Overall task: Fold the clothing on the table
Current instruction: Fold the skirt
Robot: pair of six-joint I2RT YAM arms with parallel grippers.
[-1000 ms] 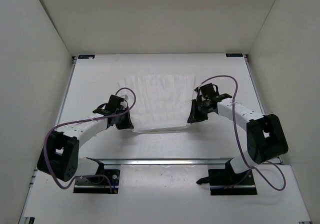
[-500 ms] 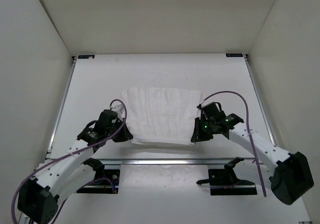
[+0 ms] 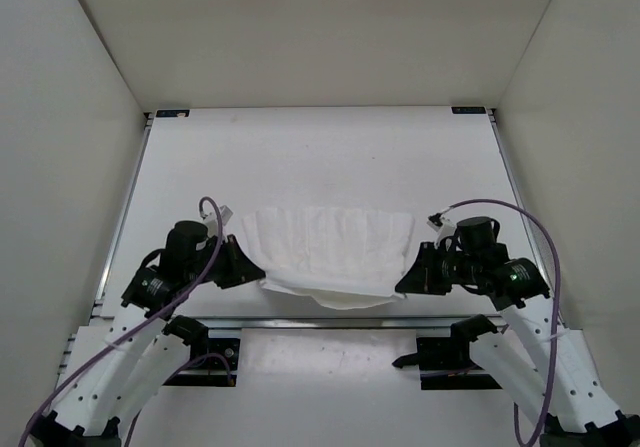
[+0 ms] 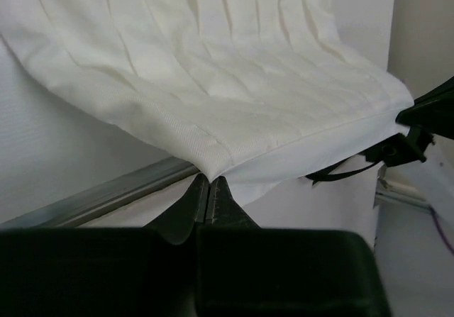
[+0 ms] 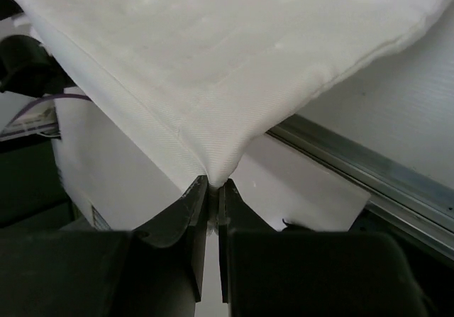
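Note:
The clothing (image 3: 328, 247) is a white creased fabric, stretched between both grippers over the near part of the table (image 3: 320, 157), its near edge sagging over the front rail. My left gripper (image 3: 246, 269) is shut on its near left corner; the wrist view shows the corner of the clothing (image 4: 213, 118) pinched at the tips of the left gripper (image 4: 209, 181). My right gripper (image 3: 406, 279) is shut on the near right corner; in its wrist view the clothing (image 5: 213, 69) bunches into the closed tips of the right gripper (image 5: 214, 184).
A metal rail (image 3: 330, 322) runs along the table's near edge, under the hanging cloth. White walls (image 3: 60, 117) enclose the table on the left, right and back. Two arm bases (image 3: 455, 352) sit below the rail.
Both grippers have pulled the clothing's near corners toward the front edge and lifted them. The cloth slid nearer and now sags between them; both arms drew back.

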